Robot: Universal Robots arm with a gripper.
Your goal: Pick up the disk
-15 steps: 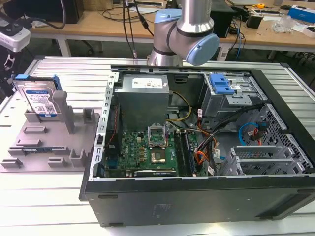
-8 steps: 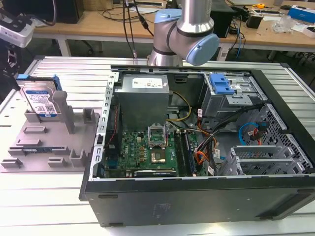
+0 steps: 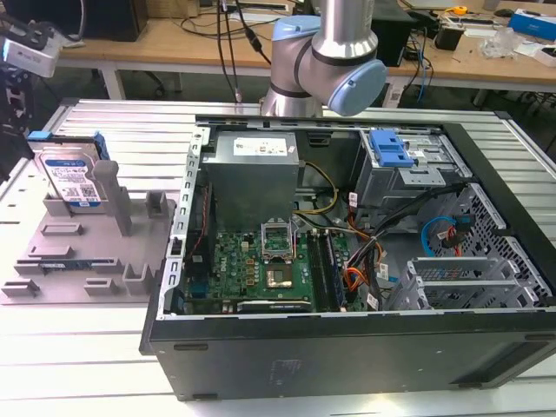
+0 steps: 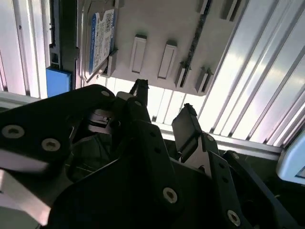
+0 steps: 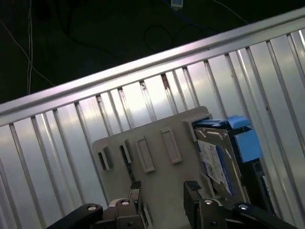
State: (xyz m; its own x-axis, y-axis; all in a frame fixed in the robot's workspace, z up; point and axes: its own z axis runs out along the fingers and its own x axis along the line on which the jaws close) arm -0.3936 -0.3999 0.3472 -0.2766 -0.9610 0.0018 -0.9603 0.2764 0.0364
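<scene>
On the exterior view's left, the disk stands on its edge at the far end of a grey fixture. It is tilted a little, with the printed label facing the camera and the blue side rails showing at its top. An upright post of the fixture is touching it or just beside it on the exterior view's right, and more short posts and slots stand on the rest of the plate. The fixture lies on a table of metal slats. Just beside it comes the open computer case, whose tall black wall faces the camera. In the case are the power supply, the green motherboard, bundles of cables and, further right, a blue bracket. Behind the case is the base of the robot arm, and wooden workbenches stand in the background. In both wrist views the gripper hovers above the slatted table and the fixture. Its two dark fingers are apart and nothing is between them. The disk is off to one side of the fingers, not touched, with the bare plate and its slot blocks below the gap.
</scene>
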